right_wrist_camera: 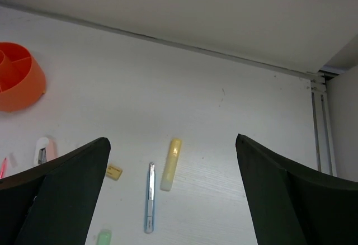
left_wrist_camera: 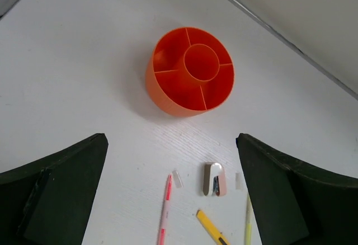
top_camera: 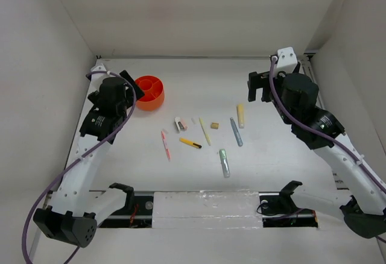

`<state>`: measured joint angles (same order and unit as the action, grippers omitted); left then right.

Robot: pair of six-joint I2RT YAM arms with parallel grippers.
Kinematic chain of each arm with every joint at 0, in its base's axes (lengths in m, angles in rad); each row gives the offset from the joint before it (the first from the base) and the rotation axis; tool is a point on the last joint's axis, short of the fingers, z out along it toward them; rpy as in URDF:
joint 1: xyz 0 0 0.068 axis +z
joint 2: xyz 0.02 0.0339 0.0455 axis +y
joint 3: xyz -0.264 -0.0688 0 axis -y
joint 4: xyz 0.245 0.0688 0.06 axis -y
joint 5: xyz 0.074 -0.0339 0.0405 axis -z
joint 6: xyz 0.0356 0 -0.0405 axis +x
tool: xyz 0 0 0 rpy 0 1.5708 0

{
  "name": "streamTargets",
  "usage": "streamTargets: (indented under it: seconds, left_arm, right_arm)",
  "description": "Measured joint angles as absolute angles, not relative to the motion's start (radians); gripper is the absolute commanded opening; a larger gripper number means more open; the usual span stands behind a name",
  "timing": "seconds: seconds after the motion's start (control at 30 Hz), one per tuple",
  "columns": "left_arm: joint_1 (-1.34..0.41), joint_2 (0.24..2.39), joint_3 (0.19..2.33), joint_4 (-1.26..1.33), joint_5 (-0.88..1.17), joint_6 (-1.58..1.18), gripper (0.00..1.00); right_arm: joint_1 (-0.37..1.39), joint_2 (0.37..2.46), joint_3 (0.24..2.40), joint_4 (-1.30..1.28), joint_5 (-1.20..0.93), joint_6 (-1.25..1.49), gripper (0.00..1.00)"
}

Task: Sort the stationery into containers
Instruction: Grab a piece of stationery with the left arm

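Observation:
The orange cup (top_camera: pixel 149 91) with inner dividers stands at the back left, empty. It also shows in the left wrist view (left_wrist_camera: pixel 190 77) and the right wrist view (right_wrist_camera: pixel 17 83). The stationery lies mid-table: a pink pen (top_camera: pixel 165 144), a yellow-black pen (top_camera: pixel 190 143), a thin pale yellow pen (top_camera: pixel 205 131), a tan eraser (top_camera: pixel 213 125), a pale yellow marker (top_camera: pixel 240 114), a grey-blue pen (top_camera: pixel 236 131) and a pale green marker (top_camera: pixel 224 162). My left gripper (top_camera: pixel 129 86) hangs open and empty beside the cup (left_wrist_camera: pixel 170 139). My right gripper (top_camera: pixel 259 86) hangs open and empty above the back right (right_wrist_camera: pixel 170 141).
A small white-and-pink clip-like item (top_camera: pixel 180 123) lies by the pink pen, with a tiny white eraser (left_wrist_camera: pixel 177 178) next to it. White walls close the back and sides. A rail (right_wrist_camera: pixel 319 127) runs along the right edge.

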<state>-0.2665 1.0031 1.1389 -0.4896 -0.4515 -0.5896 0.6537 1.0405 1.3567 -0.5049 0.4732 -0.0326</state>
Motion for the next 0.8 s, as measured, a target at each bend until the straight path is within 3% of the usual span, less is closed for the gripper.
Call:
streamTargets:
  seconds: [0.2,0.37,0.47,0.8]
  left_arm:
    - [-0.325,1.086,1.199,-0.496,-0.35,-0.578,1.0]
    - [-0.687,1.391,1.493,-0.535,-0.477,-0.674,1.0]
    - [-0.808,1.56,1.596,-0.547,-0.502,-0.741,1.0]
    - [-0.852,1.839,1.607,-0.608,-0.497,-0.912,0.96]
  right_arm:
    - [0.653,1.017,1.325,-0.483,0.505,-0.022,1.0]
    - [0.639,1.023,1.321,-0.495,0.522,-0.01,1.0]
    - [0.627,1.039,1.339,-0.524,0.555,0.004,1.0]
    - [0.608,0.947,1.34,-0.524,0.592,0.02,1.0]
